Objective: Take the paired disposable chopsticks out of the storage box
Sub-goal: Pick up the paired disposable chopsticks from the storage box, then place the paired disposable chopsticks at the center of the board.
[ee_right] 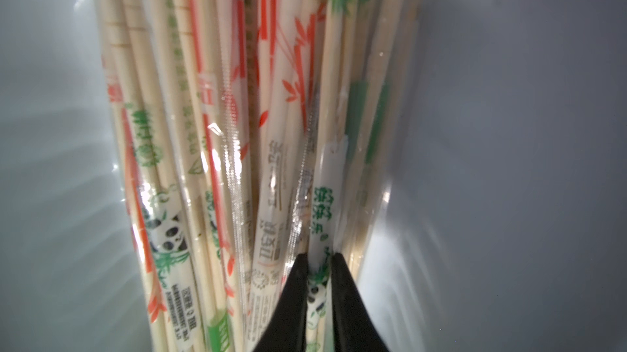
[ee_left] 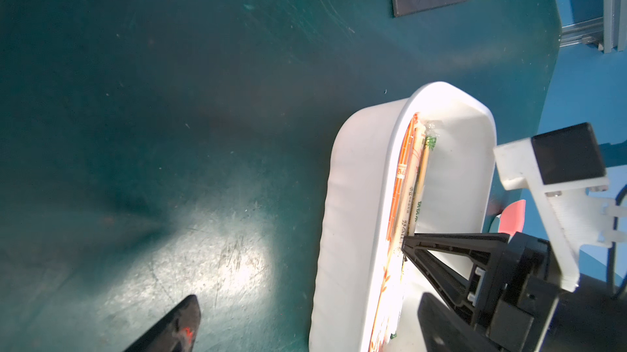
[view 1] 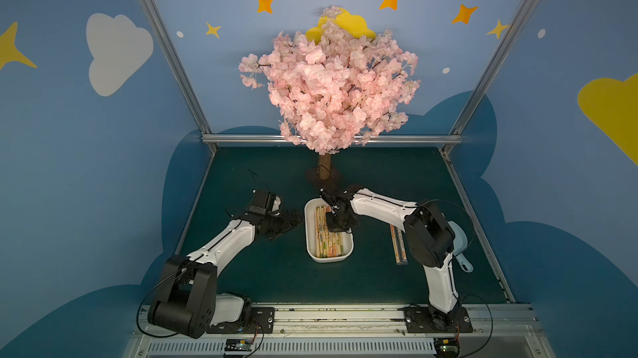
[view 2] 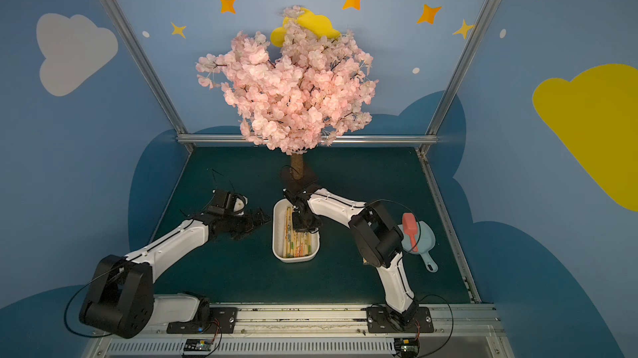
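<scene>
box [view 1: 329, 258]: white plastic, rounded
chopsticks [ee_right: 271, 163]: pale wood, glossy sleeves
right gripper [ee_right: 319, 260]: pinching one sleeved pair
left gripper [view 1: 292, 219]: spread, empty

Left pincer [view 1: 292, 220] spread wide, arm stretched low, right pincer [ee_right: 319, 260] angled down, jaws nearly together

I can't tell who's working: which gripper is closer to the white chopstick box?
Right. The right gripper has its fingers inside the storage box, pinching a chopstick pair; the left gripper hangs open beside the box, outside its rim.
</scene>
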{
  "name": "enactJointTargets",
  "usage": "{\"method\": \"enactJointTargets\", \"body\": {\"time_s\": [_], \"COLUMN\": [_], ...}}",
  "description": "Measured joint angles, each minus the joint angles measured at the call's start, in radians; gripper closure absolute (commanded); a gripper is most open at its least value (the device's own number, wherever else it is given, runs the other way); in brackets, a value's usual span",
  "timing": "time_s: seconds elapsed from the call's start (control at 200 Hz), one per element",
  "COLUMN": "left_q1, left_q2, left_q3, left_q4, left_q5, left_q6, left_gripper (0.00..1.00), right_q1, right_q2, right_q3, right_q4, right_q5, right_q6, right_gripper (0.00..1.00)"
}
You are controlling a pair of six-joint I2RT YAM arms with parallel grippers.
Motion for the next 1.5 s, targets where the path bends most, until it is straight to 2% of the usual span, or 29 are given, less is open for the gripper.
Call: {"method": "enactJointTargets", "body": {"time_s": [0.21, 0.395, 0.926, 1.251, 1.497], "left_q1": [0.0, 0.0, 0.0, 0.0, -0.001], "left_q2": [0.0, -0.005, -0.008, -0.031, -0.032], "left_q3": [0.0, 0.0, 0.0, 0.0, 0.002], "left_q4": [0.0, 0.0, 0.0, -0.002, -0.002], "left_q5": [0.001, 0.003, 0.003, 0.004, 0.016], "left_q6": [0.0, 0.0, 0.001, 0.002, 0.002], "left_gripper": [0.0, 0.0, 0.0, 0.0, 0.0], "right_q1": [-0.002, -0.005, -0.034, -0.158, -0.23], "right_q2": [0.0, -0.02, -0.219, -0.484, -0.536], "right_q3": [0.0, -0.002, -0.01, -0.203, -0.351], "right_q4": [-0.001, -0.005, -0.003, 0.001, -0.017], "right_q5": [-0.001, -0.001, -0.037, -0.006, 0.151], "right_q6": [0.0, 0.001, 0.019, 0.019, -0.008], "right_gripper": [0.95, 0.95, 0.95, 0.94, 0.94]}}
